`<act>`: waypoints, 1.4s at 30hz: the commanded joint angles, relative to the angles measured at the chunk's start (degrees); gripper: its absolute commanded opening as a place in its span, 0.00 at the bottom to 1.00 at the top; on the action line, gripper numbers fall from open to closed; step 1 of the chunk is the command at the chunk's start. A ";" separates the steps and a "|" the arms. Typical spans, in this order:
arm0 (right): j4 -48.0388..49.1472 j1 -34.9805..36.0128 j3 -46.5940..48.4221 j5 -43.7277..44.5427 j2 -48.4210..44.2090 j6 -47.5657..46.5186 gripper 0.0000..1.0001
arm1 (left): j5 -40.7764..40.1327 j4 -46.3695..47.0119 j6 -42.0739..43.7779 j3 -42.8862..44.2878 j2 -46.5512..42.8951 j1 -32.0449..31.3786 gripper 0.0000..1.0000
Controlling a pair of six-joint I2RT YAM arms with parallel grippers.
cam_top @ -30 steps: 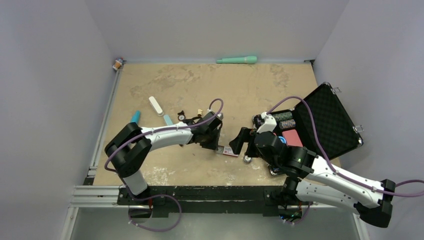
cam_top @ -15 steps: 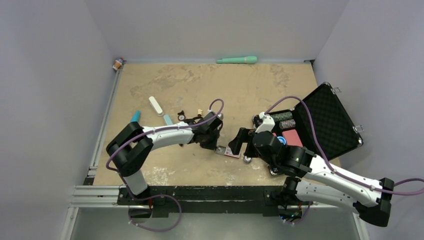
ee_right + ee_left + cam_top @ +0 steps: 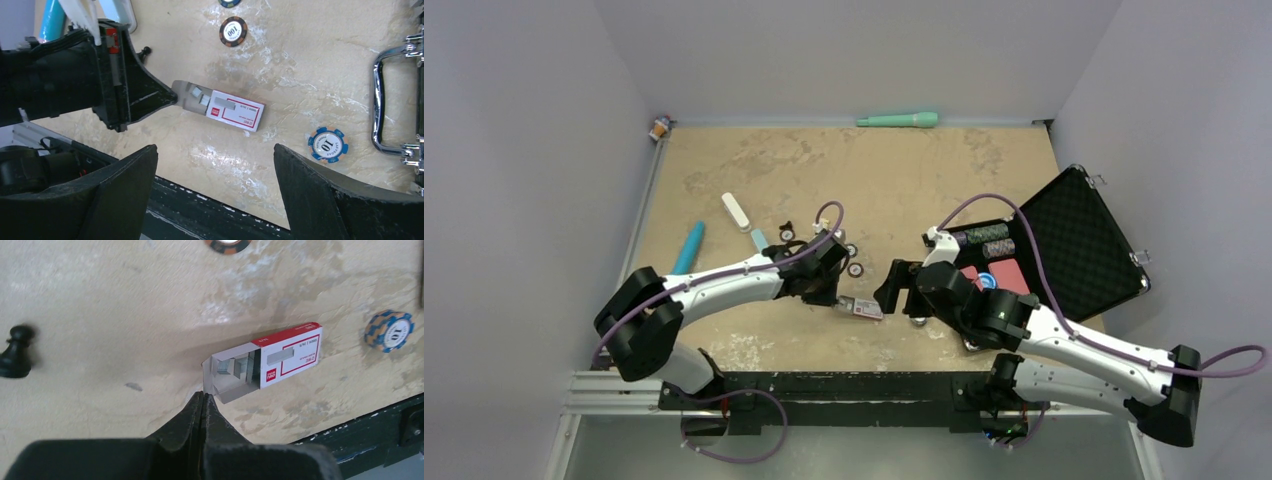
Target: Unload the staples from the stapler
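A small box with a red-and-white label lies on the table near the front edge, its grey tray pulled out at one end. Short silvery-grey staples lie in that open tray. My left gripper is shut, pinching the tray's end flap. The top view shows the left gripper just left of the box. My right gripper hangs open above and just in front of the box, touching nothing; it is right of the box in the top view. No stapler shows in any view.
Poker chips lie around the box: an orange-black one and a blue one. An open black case with a chrome handle stands at the right. A black pawn lies left; the black front rail is close.
My left gripper closed on the tray flap and pulled the box left along the front of the table. The right gripper followed leftward, still open.
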 commanded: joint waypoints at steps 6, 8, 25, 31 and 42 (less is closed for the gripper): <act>6.40 1.33 -1.11 -3.76 3.53 -1.71 0.88 | -3.86 -5.90 -6.92 -6.67 -8.19 -0.15 0.00; 7.35 1.65 -1.54 -4.40 4.24 -1.93 0.87 | -4.23 -6.52 -7.36 -7.83 -9.38 -0.20 0.00; 11.65 5.08 -4.35 -6.19 13.54 0.08 0.72 | -12.86 -13.91 -9.42 -11.34 -23.51 0.17 0.05; 10.92 5.71 -3.15 -5.03 18.54 0.57 0.50 | -15.54 -14.11 -12.16 -15.11 -24.99 1.70 0.00; 11.07 6.10 0.27 -3.43 27.63 0.91 0.27 | -12.69 -5.71 -10.02 -15.05 -12.70 1.89 0.00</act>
